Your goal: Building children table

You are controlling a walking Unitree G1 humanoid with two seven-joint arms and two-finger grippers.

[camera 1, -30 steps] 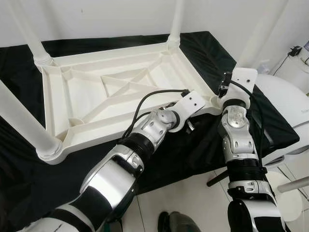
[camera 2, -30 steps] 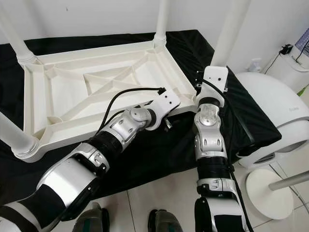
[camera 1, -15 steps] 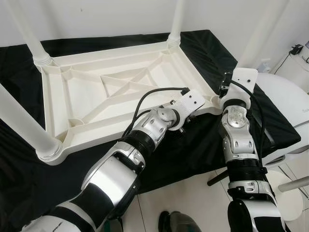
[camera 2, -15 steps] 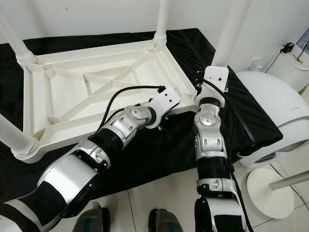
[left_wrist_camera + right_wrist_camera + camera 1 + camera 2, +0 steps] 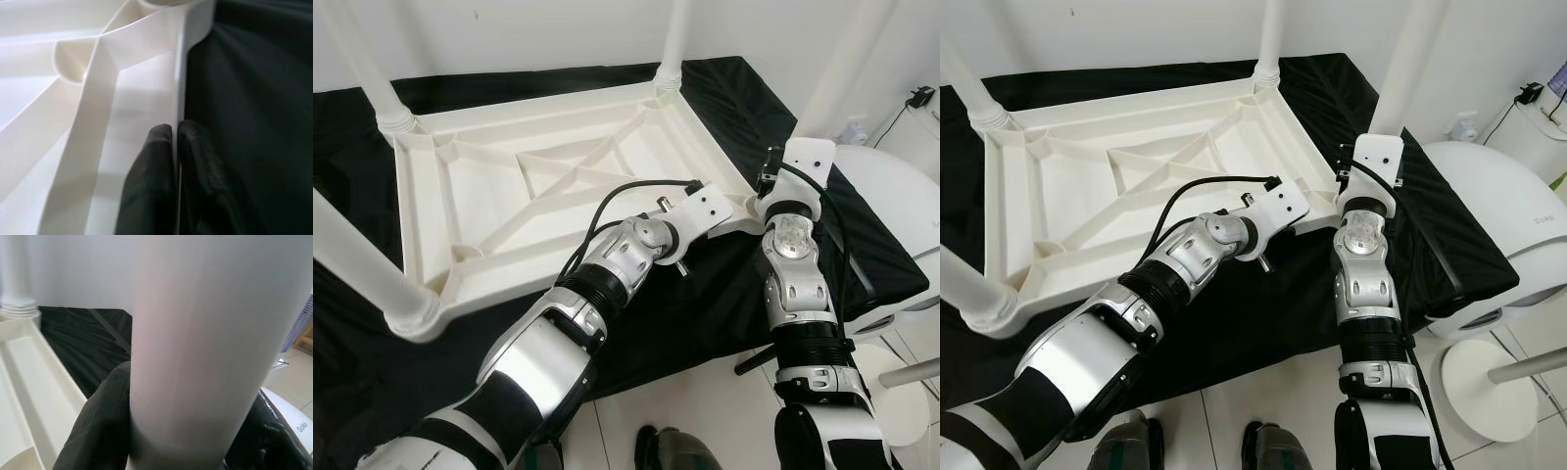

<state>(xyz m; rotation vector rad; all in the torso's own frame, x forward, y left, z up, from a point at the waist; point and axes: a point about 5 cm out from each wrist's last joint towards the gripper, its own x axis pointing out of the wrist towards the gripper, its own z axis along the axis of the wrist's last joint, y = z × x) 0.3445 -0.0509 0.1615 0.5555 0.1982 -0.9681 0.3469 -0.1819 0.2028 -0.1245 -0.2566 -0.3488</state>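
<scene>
My left gripper's (image 5: 173,147) two black fingers (image 5: 151,181) are closed almost to touching, pinching the thin near rim of the upturned white moulded-plastic children's table top (image 5: 558,181); I hold it there to keep the top from sliding while a leg goes in. My right gripper (image 5: 190,431) stands with its black fingers (image 5: 100,426) spread wide around the smooth white cylindrical plastic leg (image 5: 200,342), one finger on either side, gripping it low on the shaft, just above the corner of the top nearest that arm. I keep this leg upright so that it stays in line with its socket.

The table top lies ribbed underside up on a black cloth-covered work surface (image 5: 705,304), and that is why the braces and corner sockets face me. Three other white legs (image 5: 671,44) already stand upright in their corners: two at the far side and one at the near left. The right arm's leg looks like the last, so I judge the build to be at its closing step. Whether this leg is fully seated I cannot tell, because the wrist covers the joint.

Beyond the cloth's right edge sits a rounded white plastic chair (image 5: 1508,245) on the pale tiled floor (image 5: 1283,392).
</scene>
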